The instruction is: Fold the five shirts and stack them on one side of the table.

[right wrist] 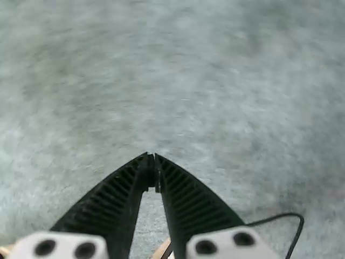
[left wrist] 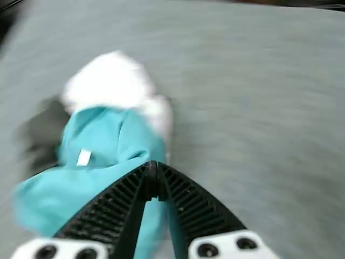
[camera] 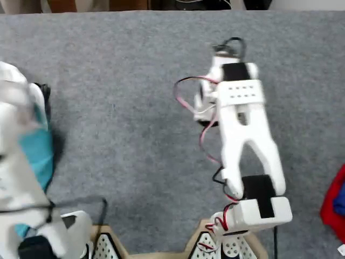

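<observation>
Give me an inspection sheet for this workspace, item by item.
Surface: grey felt table.
Job's things: teal shirt bunched against a white shirt under the left arm; red and blue cloth at the opposite table edge.
Clutter: nothing seen.
Grippers: left gripper shut, over the teal shirt; right gripper shut, above the felt.
Cables: red wires loop off the right arm; black cable near its gripper.
Surroundings: wooden strip beyond the far edge.

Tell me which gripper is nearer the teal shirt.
Left. The left gripper sits directly over the teal shirt; the right gripper hangs over bare grey mat, well away from it.
</observation>
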